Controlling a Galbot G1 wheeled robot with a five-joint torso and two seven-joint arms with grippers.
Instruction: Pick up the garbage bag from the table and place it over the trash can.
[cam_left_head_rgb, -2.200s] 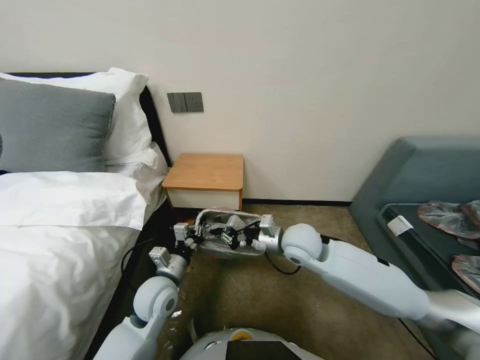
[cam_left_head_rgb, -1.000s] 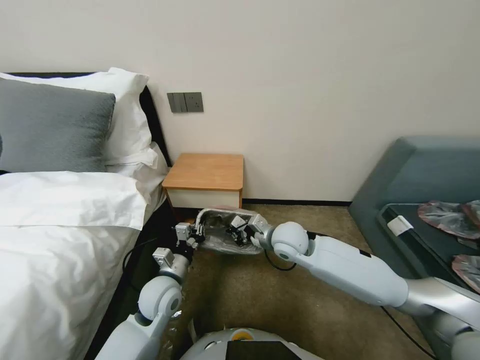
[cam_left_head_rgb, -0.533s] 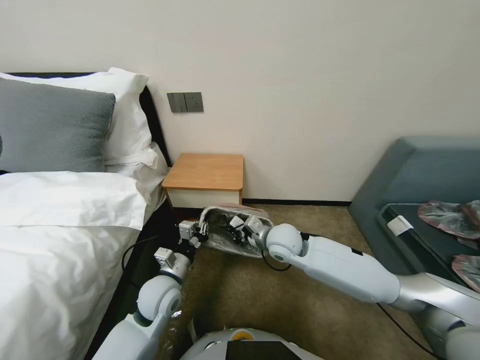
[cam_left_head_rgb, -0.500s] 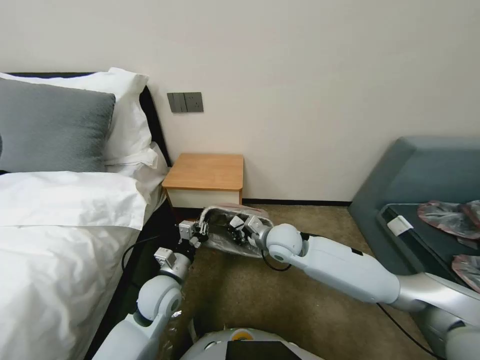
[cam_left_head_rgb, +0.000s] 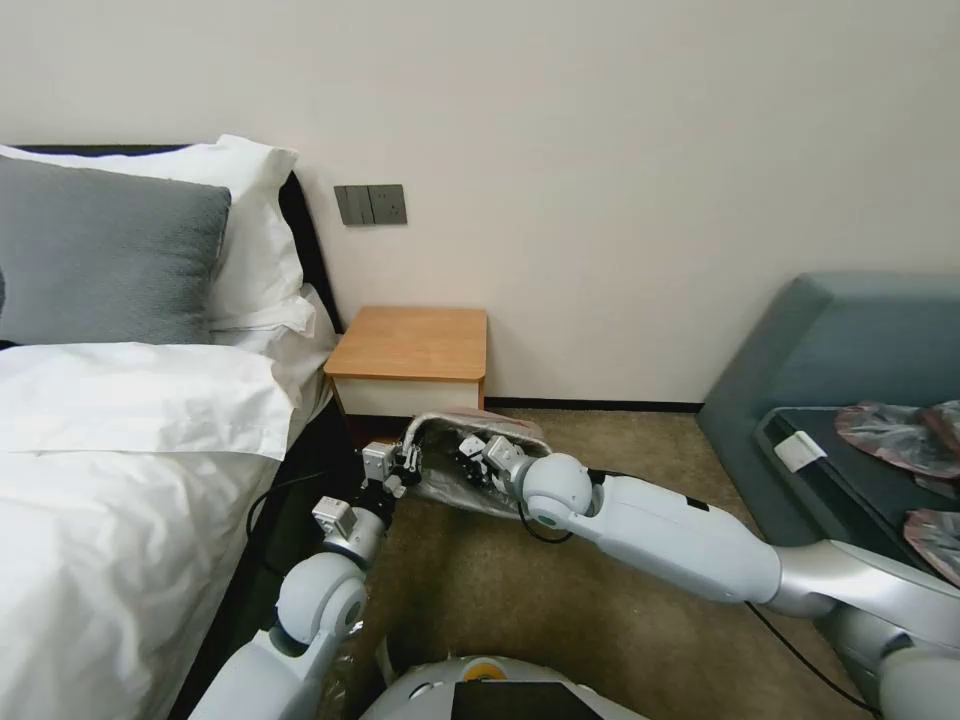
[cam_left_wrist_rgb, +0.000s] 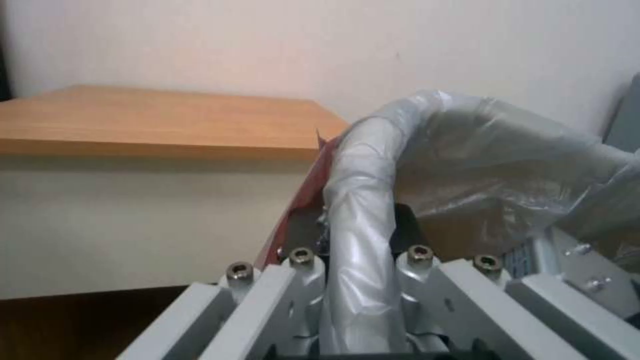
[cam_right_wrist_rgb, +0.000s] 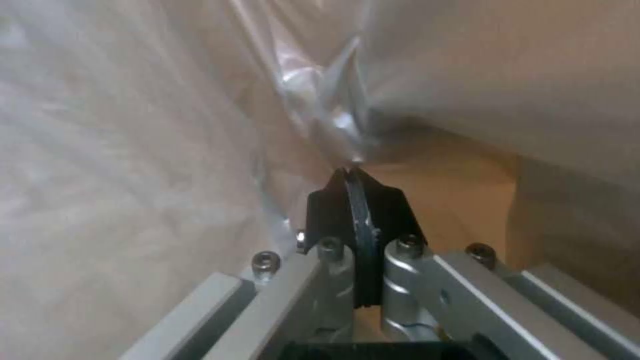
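- On the carpet just in front of the bedside table (cam_left_head_rgb: 410, 345), the garbage bag (cam_left_head_rgb: 470, 478) lies over the open rim that the left hand holds, its mouth spread open; the trash can under it I cannot make out.
- The left hand (cam_left_head_rgb: 408, 468) is closed round the rolled edge of the bag: in the left wrist view a thick rope of grey plastic (cam_left_wrist_rgb: 360, 240) runs between its fingers, with the pink-red rim (cam_left_wrist_rgb: 300, 210) beside it.
- The right hand (cam_left_head_rgb: 478, 452) reaches inside the bag, its black pads (cam_right_wrist_rgb: 357, 215) pressed together on a pinch of film.
- The bag looks very light, limp and slippery; it should crumple, cling and slide through a loose grip, and a hard tug could tear it.
- The bunched rim seems the best place to hold, since it is thicker than the single-layer wall.
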